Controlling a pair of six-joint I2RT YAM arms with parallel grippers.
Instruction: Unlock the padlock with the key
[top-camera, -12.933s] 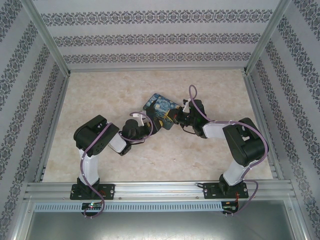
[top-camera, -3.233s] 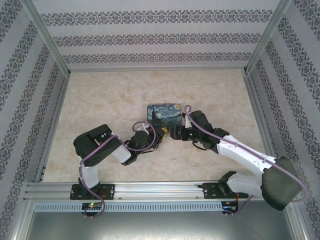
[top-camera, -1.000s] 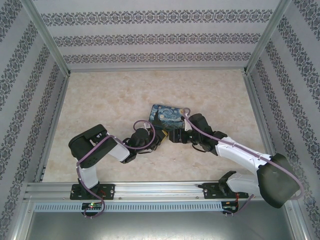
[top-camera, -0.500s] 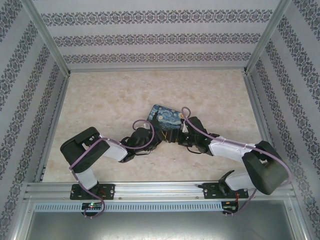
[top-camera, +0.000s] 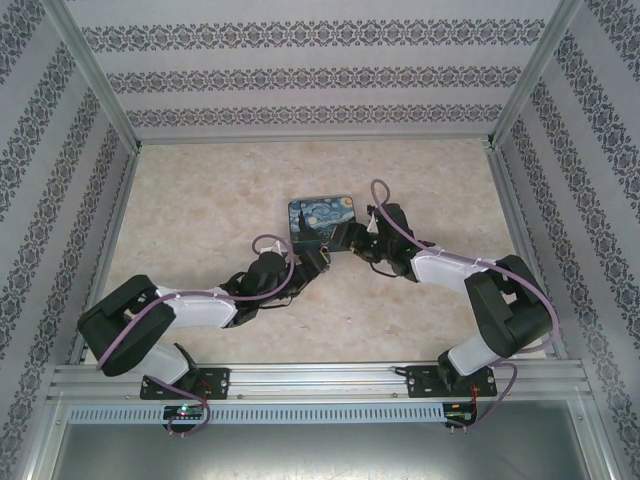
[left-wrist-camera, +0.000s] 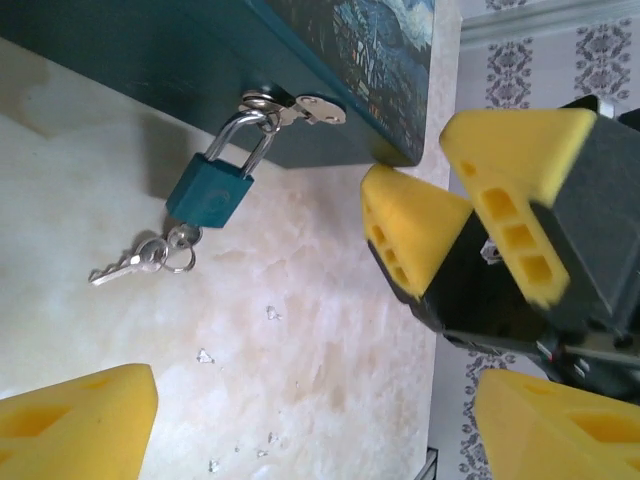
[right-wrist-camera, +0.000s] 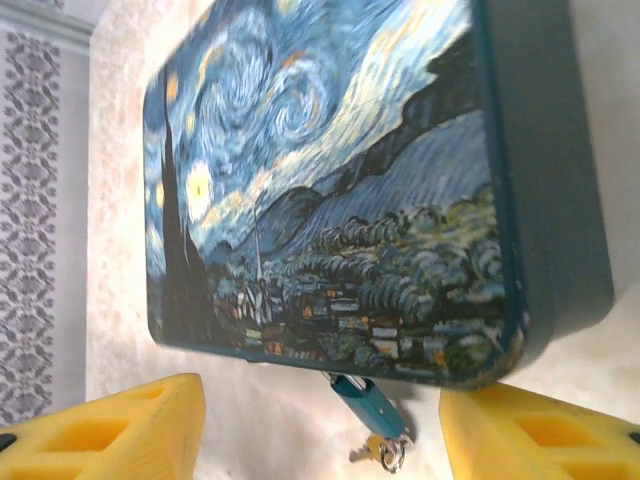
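Observation:
The small blue padlock (left-wrist-camera: 212, 190) hangs by its silvery shackle from the hasp on the front wall of the painted box (top-camera: 320, 218). The key (left-wrist-camera: 181, 237) sits at the padlock's bottom end, with a ring and a second key lying on the table. My left gripper (left-wrist-camera: 320, 430) is open, set back from the padlock with bare table between its yellow fingers. My right gripper (right-wrist-camera: 325, 440) is open too, its fingers either side of the padlock (right-wrist-camera: 368, 403) and key (right-wrist-camera: 385, 452) without touching them. In the top view the left gripper (top-camera: 318, 262) and right gripper (top-camera: 345, 238) meet at the box's near edge.
The right gripper's yellow fingers (left-wrist-camera: 405, 235) stand close to the box corner, right of the padlock. Small shiny flecks (left-wrist-camera: 205, 355) lie on the marble-patterned table (top-camera: 200, 210). Aluminium rails and patterned walls close the table in on all sides.
My left gripper has opened and drawn back from the key. The box has shifted away and turned square to the table. Both arms have swung, the left one stretched low.

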